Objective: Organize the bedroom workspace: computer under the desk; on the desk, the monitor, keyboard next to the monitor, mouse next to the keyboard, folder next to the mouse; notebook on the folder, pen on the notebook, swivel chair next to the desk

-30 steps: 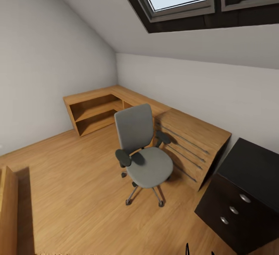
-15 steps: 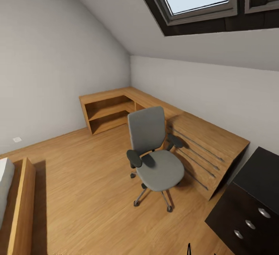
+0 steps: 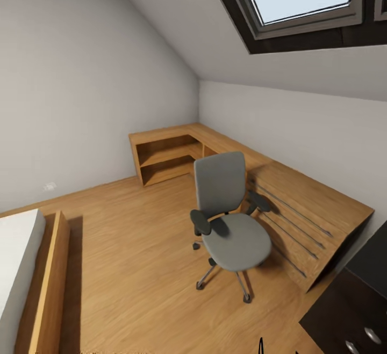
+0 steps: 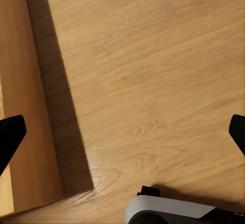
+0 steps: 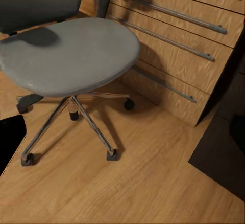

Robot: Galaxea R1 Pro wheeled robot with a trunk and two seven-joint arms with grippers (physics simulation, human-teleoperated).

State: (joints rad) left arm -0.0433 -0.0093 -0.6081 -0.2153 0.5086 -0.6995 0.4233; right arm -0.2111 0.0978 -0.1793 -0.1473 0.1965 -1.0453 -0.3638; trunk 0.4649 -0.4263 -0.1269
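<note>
At my one o'clock, I'm seeing the swivel chair [image 3: 228,224] standing beside the wooden drawer chest [image 3: 301,215]; both grippers' jaws are spreading wide, holding nothing.

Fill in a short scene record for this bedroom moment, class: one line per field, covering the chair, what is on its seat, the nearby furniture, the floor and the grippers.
chair: swivel chair, grey seat and back, black armrests, upright on the floor
seat contents: nothing visible on the seat
beside chair: light wooden drawer chest with long metal handles
corner: wooden shelf unit against the walls
lower right of head view: dark drawer unit with round silver knobs
floor: wood planks
bed: wooden frame edge at left of head view
grippers: both open, holding nothing
</note>
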